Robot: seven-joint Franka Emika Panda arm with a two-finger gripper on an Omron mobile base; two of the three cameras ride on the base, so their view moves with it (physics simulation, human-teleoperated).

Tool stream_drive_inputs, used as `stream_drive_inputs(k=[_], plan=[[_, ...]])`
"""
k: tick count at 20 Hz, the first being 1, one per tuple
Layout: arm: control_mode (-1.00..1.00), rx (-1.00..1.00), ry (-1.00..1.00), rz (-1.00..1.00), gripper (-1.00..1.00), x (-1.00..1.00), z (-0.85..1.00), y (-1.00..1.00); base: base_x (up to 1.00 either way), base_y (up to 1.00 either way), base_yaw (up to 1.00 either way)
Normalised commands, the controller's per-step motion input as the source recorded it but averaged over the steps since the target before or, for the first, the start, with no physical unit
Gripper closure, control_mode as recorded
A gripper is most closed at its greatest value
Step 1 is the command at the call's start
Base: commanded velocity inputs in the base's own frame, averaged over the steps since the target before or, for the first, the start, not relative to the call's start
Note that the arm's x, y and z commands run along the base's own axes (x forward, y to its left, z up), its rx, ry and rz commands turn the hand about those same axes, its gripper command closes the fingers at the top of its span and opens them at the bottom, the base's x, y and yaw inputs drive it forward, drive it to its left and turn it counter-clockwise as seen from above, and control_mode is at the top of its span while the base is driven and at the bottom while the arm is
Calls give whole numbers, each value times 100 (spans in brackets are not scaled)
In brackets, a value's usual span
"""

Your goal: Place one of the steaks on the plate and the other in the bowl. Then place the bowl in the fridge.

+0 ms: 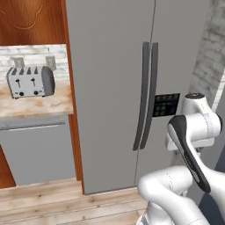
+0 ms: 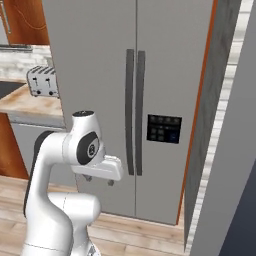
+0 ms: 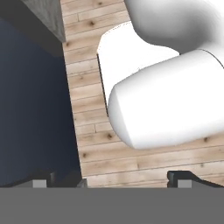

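A pale wooden plank floor [image 1: 52, 197] runs under reddish wood cabinetry [image 1: 30, 19]. A silver four-slot toaster [image 1: 30, 81] sits on a light marbled counter [image 1: 35, 105] backed by white brick tile [image 1: 35, 50]. A whitewashed brick wall [image 1: 206, 57] stands to the right.

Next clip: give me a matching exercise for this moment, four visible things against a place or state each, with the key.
Things:
1. fridge
2. toaster
3. control panel
4. tool

Place or state:
A. on the counter left of the fridge
B. both doors shut
C. open, holding nothing, pointing at the wooden floor
D. on the right-hand fridge door

Pairs: 1-B, 2-A, 3-D, 4-C
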Motion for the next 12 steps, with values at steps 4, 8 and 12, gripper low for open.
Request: stream_drive_inputs(k=[4,8,12], plan=[[100,0,0,0,-100,0,0,0,64,0,-3],[100,0,0,0,-100,0,0,0,33,-5,-5],[100,0,0,0,-100,0,0,0,2,0,0]])
